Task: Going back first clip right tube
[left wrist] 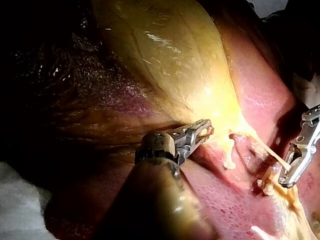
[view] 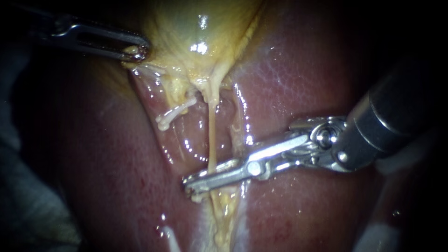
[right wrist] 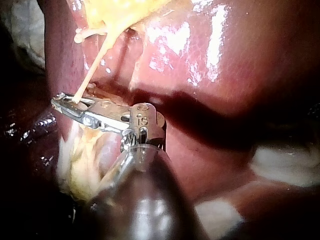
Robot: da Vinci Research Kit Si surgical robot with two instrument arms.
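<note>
Gallbladder (view: 200, 28): yellow, glistening, resting on the liver (view: 298, 84).
Left instrument (view: 136, 51): jaws closed on the gallbladder's lower edge, pinching a fold of it.
Right tube (view: 211, 140): thin pale strand stretched taut away from the gallbladder's neck.
Left tube (view: 173, 114): short stub just beside that neck.
Right instrument (view: 200, 182): well away from the gallbladder, jaws narrowly parted, with the right tube lying between them, not gripped.

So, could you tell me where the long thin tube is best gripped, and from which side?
Grip the tube on its bare middle stretch, between the gallbladder and the yellow fatty tissue below. It runs taut and straight, seemingly clear of the liver, so come square across it from the right, where the right instrument lies.
</note>
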